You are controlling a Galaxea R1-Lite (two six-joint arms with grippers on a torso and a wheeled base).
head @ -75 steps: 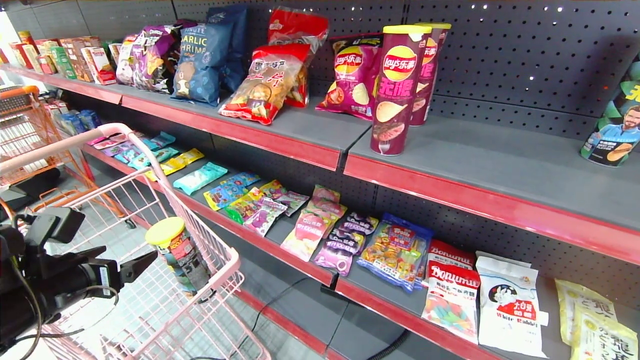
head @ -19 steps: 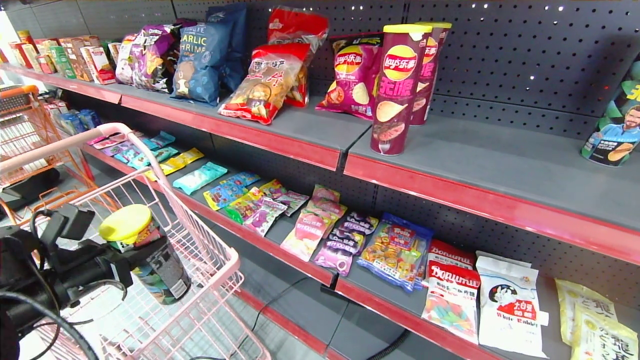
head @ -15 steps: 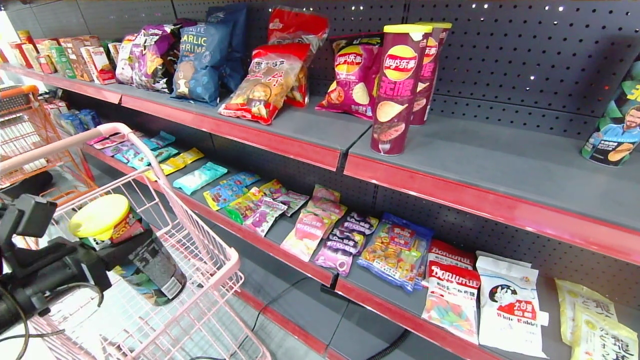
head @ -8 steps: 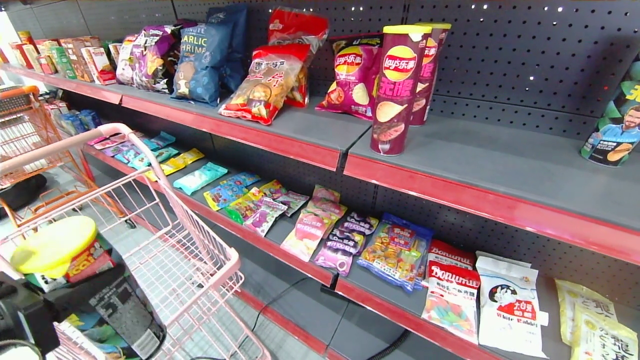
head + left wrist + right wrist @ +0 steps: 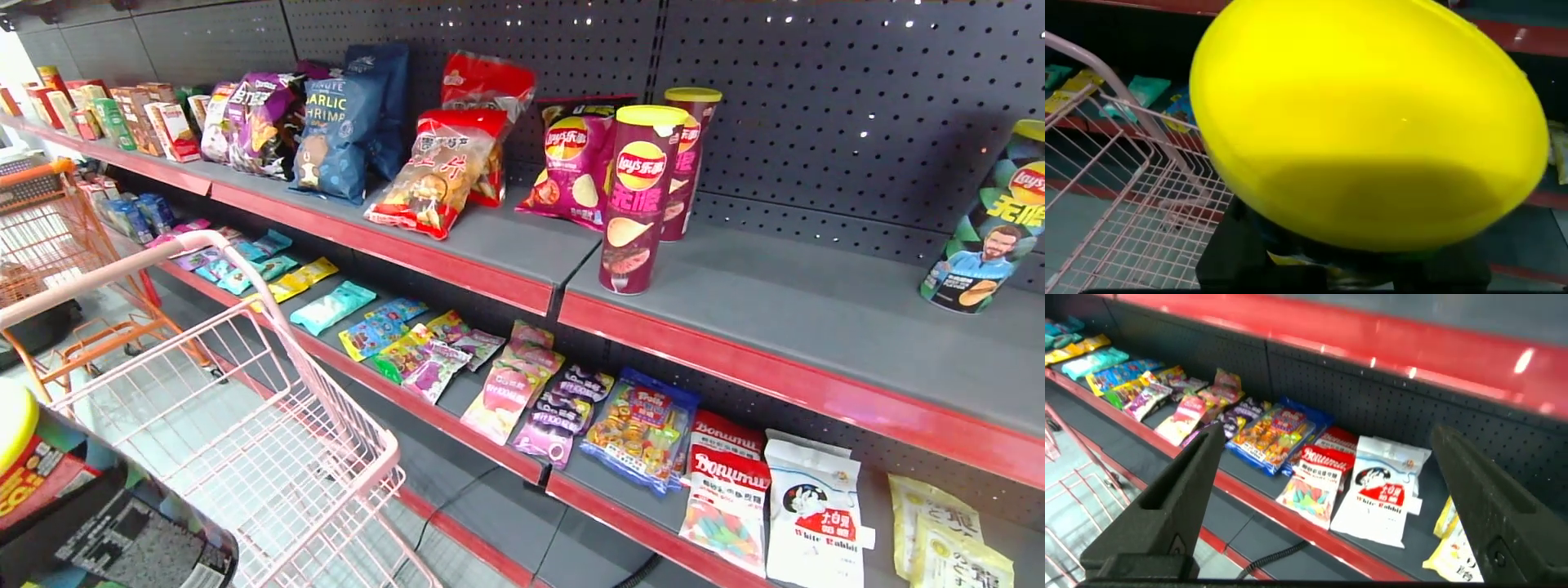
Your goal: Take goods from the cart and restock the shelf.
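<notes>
Tall chip can [image 5: 98, 523] with a yellow lid [image 5: 1372, 122], clamped in the left gripper [image 5: 1315, 261]. Grip apparently taken across the body below the lid, with the lid end close up to that wrist's camera. Held in the air at the near left, tilted rather than upright.

Probably light for its bulk: a stiff tube in a smooth printed wrap, so somewhat slippery. Likely to dent under a hard squeeze, and the contents brittle. Best taken round the mid-body with moderate force, never by the snap-on lid, which would likely pop off. Tall and narrow, hence easy to topple when set on its flat base.

Pink cart [image 5: 106, 269] just below and to the right of the left gripper. Ahead, higher and well to the right of it, the upper shelf [image 5: 816, 310], with a bare grey stretch. Two maroon chip cans [image 5: 633, 200] upright at the near edge of that stretch, and a green-and-blue can [image 5: 980, 237] at its far right end.

Right gripper [image 5: 1347, 498] spread wide and holding nothing. Beyond its fingertips on the lower shelf [image 5: 1315, 531], flat candy packets [image 5: 1282, 433] and a white sweet bag [image 5: 1384, 490].
</notes>
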